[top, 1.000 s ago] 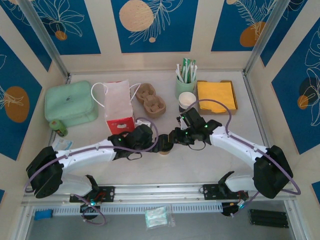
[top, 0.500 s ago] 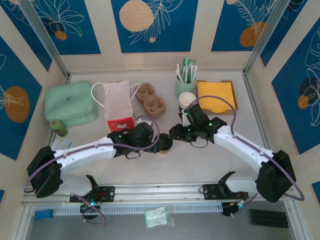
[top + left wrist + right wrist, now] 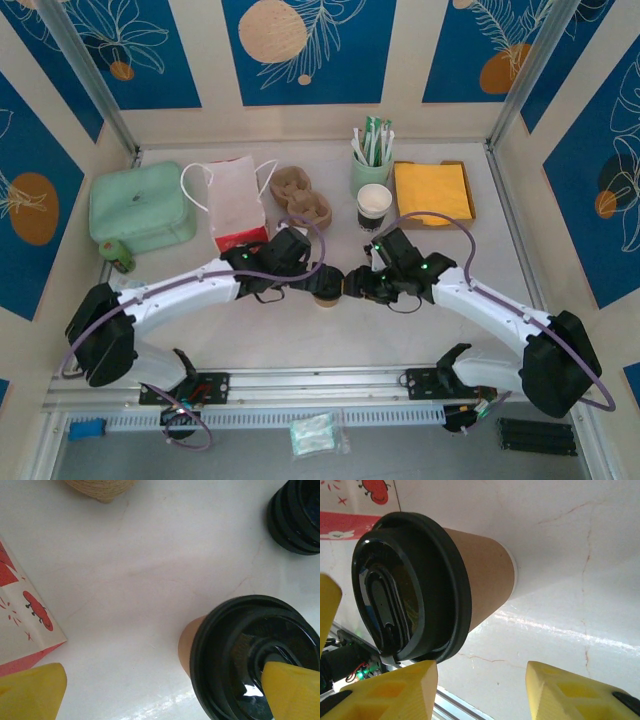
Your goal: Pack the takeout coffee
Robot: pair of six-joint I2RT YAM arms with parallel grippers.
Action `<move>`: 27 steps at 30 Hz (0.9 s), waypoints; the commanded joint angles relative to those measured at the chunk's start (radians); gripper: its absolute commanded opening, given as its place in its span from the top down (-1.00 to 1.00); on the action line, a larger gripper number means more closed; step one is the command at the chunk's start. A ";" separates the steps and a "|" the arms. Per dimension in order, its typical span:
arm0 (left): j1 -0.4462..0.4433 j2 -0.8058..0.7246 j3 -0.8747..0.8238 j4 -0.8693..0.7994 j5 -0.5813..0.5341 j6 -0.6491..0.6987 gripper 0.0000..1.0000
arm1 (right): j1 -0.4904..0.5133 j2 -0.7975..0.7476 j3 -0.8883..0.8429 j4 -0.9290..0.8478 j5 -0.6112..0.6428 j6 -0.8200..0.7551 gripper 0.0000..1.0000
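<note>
From above: finds the takeout coffee [image 3: 327,293] upright on the table [image 3: 330,340], between left jaws and right jaws. At left wrist: shows left jaws spread wide, one yellow fingertip [image 3: 295,692] over the black lid [image 3: 235,645]. At right wrist: shows right jaws parted, clear of the cup.

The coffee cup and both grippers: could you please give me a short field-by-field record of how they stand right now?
cup: upright on the table, lid on, between the two grippers
left gripper: open wide, one finger over the lid
right gripper: open, nothing held, cup beside it
bag: behind the left gripper, cup not in it
</note>
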 commanded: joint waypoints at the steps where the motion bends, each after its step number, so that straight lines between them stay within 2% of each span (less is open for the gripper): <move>1: 0.019 0.024 0.043 -0.030 0.026 0.037 -0.99 | 0.011 0.010 -0.006 0.044 -0.020 0.026 0.00; 12: 0.023 0.021 0.013 -0.030 0.066 0.029 -0.99 | -0.010 0.079 0.011 0.050 -0.003 -0.012 0.00; 22: 0.020 -0.068 -0.084 -0.022 0.109 -0.022 -0.99 | -0.092 0.138 0.074 0.026 -0.003 -0.080 0.01; 27: 0.008 -0.107 -0.122 0.021 0.145 -0.066 -0.99 | -0.101 0.175 0.118 0.014 -0.009 -0.103 0.01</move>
